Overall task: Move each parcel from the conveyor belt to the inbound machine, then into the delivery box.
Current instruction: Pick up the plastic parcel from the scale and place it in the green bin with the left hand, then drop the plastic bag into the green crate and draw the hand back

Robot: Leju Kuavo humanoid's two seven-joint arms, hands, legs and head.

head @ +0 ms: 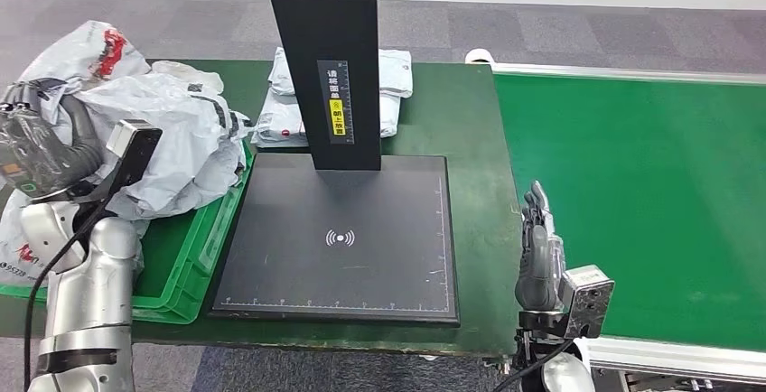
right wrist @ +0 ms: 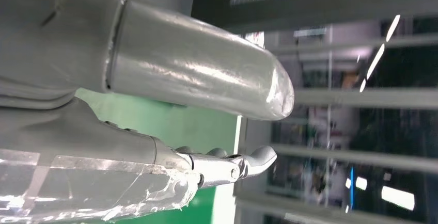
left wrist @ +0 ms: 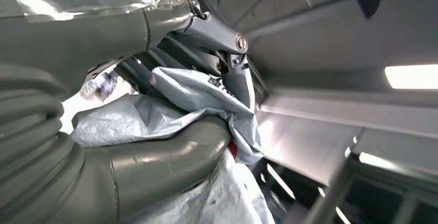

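Over the left edge of the dark green table, from the head view, the left hand is curled into a crumpled grey plastic parcel bag and holds it above the green plastic crate, where more white and grey bags are heaped. Square in the table's middle lies the black scanner pad of the inbound machine, its black upright post rising from the pad's far edge. Behind the post, two flat grey mailer bags rest near the table's far edge. Along the table's right edge runs the green conveyor belt. The right hand stands by the table's front right corner with fingers straight and apart, holding nothing.

Close up at the left wrist, thumb and dark fingers pinch the wrinkled grey bag.

At the right wrist, the thick grey thumb and the fingers are spread apart, green belt behind them.
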